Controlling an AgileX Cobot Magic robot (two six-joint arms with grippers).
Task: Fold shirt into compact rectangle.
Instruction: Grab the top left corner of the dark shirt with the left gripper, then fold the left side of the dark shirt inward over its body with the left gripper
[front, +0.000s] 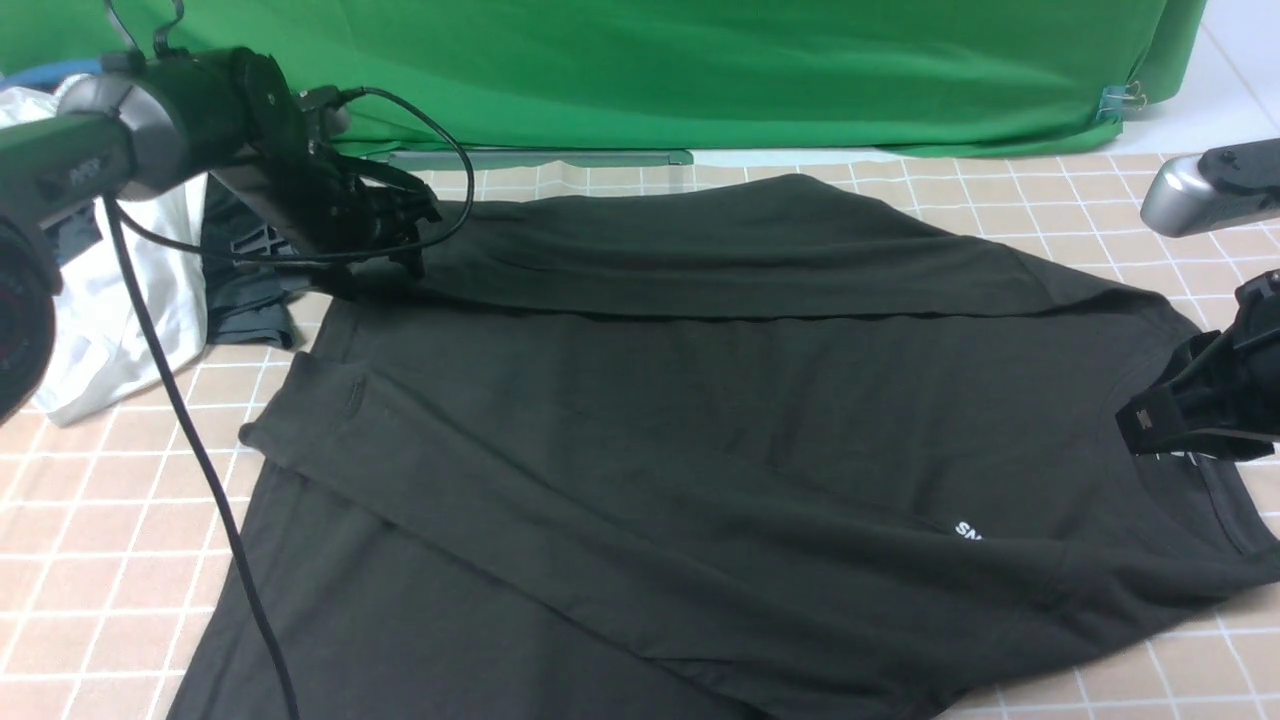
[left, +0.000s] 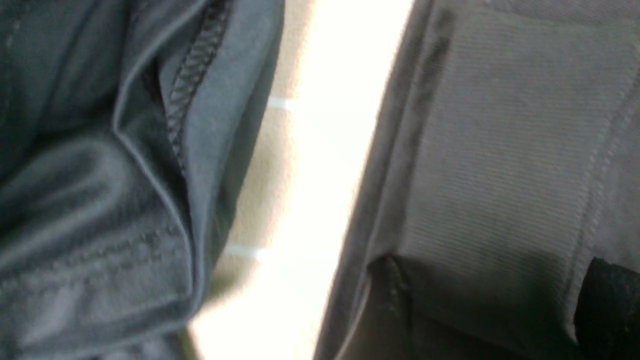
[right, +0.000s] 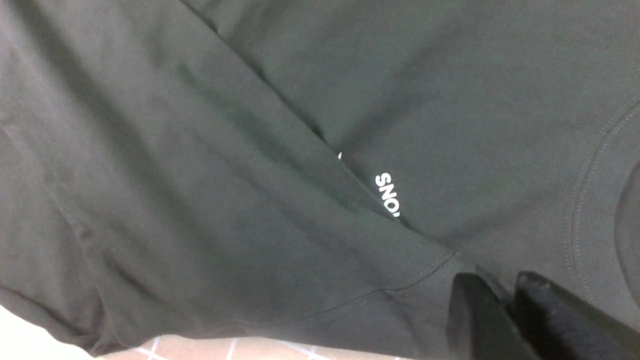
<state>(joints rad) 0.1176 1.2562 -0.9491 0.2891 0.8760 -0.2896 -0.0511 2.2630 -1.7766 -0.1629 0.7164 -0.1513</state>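
While only part-folded, large black long-sleeved cotton shirt (front: 640, 420): spread flat across the peach tiled counter (front: 100, 500), collar toward the right arm, one sleeve laid diagonally over the body, far part folded over along the back.
Left gripper (front: 405, 225): low over the far left sleeve end, ribbed cuff (left: 500, 150) close in the wrist view; fingers (left: 607, 305) apart.
Right gripper (front: 1140, 425): above the collar; fingers (right: 470, 310) nearly together, holding nothing.
Risk, left side: smaller dark grey garment (front: 245, 300) just beside the cuff; likely caught along with the sleeve if gripped too far outward.
Risk, right side: nothing pinched yet; a thin pinch near the neckline would be likely to slip, or to drag the diagonal sleeve askew, if pulled quickly.
Risk, fold: uneven rectangle if lifted from one end alone.
Lettering (right: 387, 195): white capitals "SNO" readable, remainder hidden under the sleeve edge.
Other labels: none legible.
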